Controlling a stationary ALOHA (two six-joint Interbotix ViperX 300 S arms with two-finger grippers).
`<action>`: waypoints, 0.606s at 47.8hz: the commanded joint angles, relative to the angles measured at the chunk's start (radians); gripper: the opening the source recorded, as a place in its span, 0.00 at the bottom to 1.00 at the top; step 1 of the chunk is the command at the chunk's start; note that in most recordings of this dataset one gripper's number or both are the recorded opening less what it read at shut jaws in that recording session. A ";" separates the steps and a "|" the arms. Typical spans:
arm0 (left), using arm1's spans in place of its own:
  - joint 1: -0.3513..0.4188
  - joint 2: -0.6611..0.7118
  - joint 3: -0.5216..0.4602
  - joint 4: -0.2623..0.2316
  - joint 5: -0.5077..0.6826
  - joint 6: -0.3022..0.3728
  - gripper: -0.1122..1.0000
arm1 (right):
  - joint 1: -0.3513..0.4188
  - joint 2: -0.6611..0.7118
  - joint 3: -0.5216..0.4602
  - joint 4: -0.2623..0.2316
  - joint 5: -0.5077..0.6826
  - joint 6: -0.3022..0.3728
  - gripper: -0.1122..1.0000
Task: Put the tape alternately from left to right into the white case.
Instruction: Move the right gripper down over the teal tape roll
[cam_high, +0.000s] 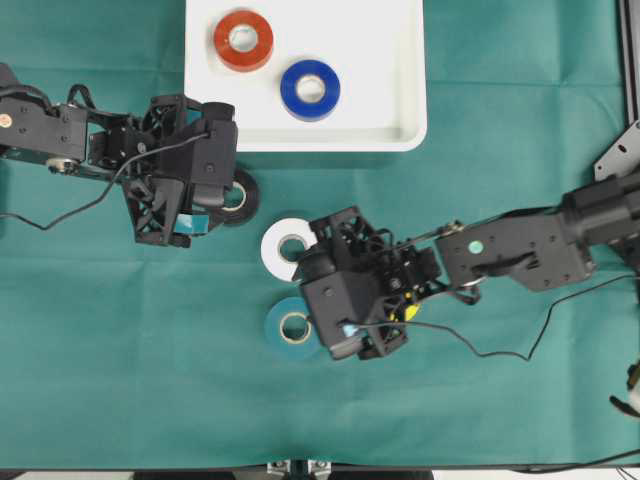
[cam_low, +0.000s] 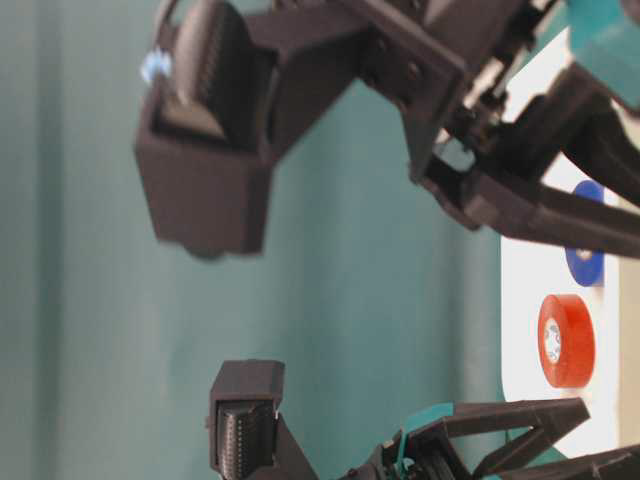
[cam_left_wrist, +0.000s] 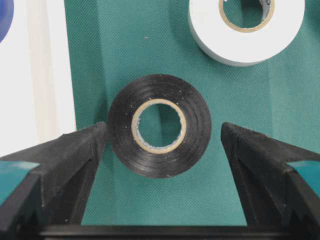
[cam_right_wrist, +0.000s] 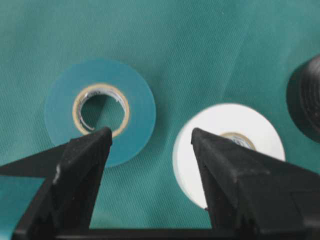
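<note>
The left gripper (cam_left_wrist: 160, 145) hangs spread wide around the black roll (cam_left_wrist: 159, 132) at frame centre, ready to clench, while the right gripper (cam_right_wrist: 150, 145), also unclenched and empty, hovers between the teal roll (cam_right_wrist: 100, 110) and the white roll (cam_right_wrist: 227, 150).

overhead looks straight down; wrist views close, sharing white roll (cam_left_wrist: 247, 30).

Both grippers' fingers (cam_left_wrist: 75, 165) spread apart

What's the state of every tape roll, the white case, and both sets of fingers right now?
Red-orange roll: flat in white case.
Blue roll: flat in case.
Black roll: on cloth, between open left fingers.
White roll: on cloth.
Teal roll: on cloth.
Right fingers: open, holding nothing.
</note>
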 joint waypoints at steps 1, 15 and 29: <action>-0.003 -0.014 -0.009 -0.002 -0.008 0.000 0.79 | 0.014 0.006 -0.054 -0.003 0.014 0.000 0.73; -0.005 -0.014 -0.003 -0.002 -0.008 0.002 0.79 | 0.021 0.061 -0.124 -0.003 0.046 -0.003 0.73; -0.003 -0.014 0.011 -0.002 -0.009 0.000 0.79 | 0.021 0.087 -0.149 -0.005 0.109 -0.006 0.73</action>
